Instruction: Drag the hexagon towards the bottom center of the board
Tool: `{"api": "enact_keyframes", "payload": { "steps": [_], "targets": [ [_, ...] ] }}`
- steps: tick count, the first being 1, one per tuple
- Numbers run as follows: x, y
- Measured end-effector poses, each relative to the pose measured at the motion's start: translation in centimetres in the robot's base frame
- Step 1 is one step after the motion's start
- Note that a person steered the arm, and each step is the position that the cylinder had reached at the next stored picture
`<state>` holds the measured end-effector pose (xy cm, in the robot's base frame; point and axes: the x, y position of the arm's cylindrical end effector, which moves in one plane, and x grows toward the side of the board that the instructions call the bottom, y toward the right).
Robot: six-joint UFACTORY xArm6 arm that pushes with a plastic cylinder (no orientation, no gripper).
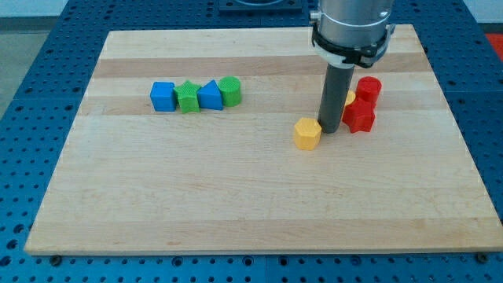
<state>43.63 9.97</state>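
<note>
yellow hexagon flat (no long axis), my tip beside

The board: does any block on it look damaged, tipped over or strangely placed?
Nothing stands out. On the board, the blue cube, green star, blue triangle and green cylinder form a tidy row. My tip stands just right of the yellow hexagon, beside the red blocks.

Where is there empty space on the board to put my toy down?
Below the yellow hexagon the board is bare across its bottom. It's crowded near my tip, by the red blocks, and at the blue and green row.
</note>
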Motion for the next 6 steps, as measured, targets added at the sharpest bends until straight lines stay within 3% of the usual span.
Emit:
{"api": "enact_keyframes", "payload": {
  "steps": [6],
  "targets": [
    [1.2, -7.1]
  ]
}}
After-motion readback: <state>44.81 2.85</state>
